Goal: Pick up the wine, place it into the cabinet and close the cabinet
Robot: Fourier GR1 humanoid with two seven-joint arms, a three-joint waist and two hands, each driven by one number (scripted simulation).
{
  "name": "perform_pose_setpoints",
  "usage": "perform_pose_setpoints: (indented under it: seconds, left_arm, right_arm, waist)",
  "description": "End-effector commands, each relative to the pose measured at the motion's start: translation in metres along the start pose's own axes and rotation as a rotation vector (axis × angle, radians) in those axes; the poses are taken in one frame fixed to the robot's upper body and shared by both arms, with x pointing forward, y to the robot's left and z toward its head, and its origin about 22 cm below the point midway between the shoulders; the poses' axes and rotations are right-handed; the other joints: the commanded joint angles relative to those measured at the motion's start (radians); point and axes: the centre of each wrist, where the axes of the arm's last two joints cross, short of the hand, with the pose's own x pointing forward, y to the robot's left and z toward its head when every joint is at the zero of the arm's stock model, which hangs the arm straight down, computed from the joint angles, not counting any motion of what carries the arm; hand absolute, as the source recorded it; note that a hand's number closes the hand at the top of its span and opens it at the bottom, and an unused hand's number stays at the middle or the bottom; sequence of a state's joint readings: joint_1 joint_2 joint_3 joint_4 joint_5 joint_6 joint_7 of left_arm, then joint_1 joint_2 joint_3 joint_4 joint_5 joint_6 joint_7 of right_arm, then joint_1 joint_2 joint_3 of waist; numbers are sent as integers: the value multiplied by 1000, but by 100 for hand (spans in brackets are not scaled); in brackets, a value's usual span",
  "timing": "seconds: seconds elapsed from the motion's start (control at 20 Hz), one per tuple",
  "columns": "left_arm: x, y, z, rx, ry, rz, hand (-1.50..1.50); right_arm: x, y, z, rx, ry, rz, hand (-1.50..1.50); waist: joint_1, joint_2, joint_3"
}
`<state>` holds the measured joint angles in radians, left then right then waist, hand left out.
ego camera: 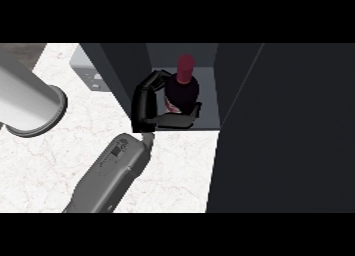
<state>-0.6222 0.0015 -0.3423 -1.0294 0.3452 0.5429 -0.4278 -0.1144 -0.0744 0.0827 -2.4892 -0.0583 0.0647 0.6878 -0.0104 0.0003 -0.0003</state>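
The left robot hand (152, 102) is curled round the wine (182, 89), which stands upright inside the open cabinet (243, 85). Set the bottle fully down before releasing, then withdraw without tipping it.

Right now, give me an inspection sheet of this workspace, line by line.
Surface: white marbled counter, bare where it shows.
Job's things: wine bottle upright inside the open cabinet; the dark cabinet door stands open at the right.
Clutter: a small grey object behind the cabinet's left wall, too hidden to identify.
Hands: left hand curled round the bottle, inside the cabinet; right hand not in view.
Cables: nothing seen.
Surroundings: brownish-grey floor beyond the counter at the left edge.
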Motion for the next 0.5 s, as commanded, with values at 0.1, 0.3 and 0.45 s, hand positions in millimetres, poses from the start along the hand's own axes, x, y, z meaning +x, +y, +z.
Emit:
perform_pose_setpoints:
  seconds: [0.1, 0.3, 0.45]
  left_arm:
    - [-11, 9, -12, -28, 46, 0, 150]
    - [3, 6, -38, -30, 58, 26, 150]
    - [-18, 9, -35, 6, 86, 5, 150]
  right_arm:
    - [19, -1, 25, 18, -54, -47, -150]
    - [13, -9, 16, 24, -30, -48, -150]
    - [8, -3, 19, 33, -49, -44, -150]
  waist:
    - [-3, 0, 0]
    - [-2, 1, 0]
    - [-13, 3, 0]
